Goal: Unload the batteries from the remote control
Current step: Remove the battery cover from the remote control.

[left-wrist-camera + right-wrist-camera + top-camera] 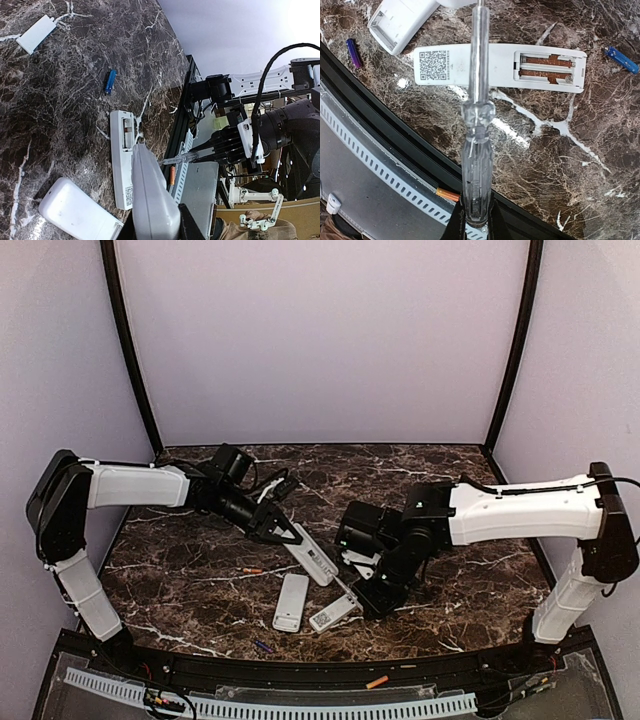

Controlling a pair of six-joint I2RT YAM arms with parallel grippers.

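Note:
My left gripper (281,528) is shut on a pale grey remote (314,562), held tilted above the table; it shows at the bottom middle of the left wrist view (152,200). Under it lies a white remote (500,66) back up, its battery bay open and empty. My right gripper (376,590) is shut on a clear screwdriver (477,150), whose tip reaches the held remote's side (165,162). Loose batteries lie on the table: a blue one (110,81), a purple one (353,52) and an orange one (250,570). Another orange battery (447,195) lies on the front rail.
A third white remote (291,602) lies beside the open one. A small flat white cover (36,34) lies farther off on the dark marble table (450,570). The black front rail (300,672) and white slotted strip (300,706) run along the near edge.

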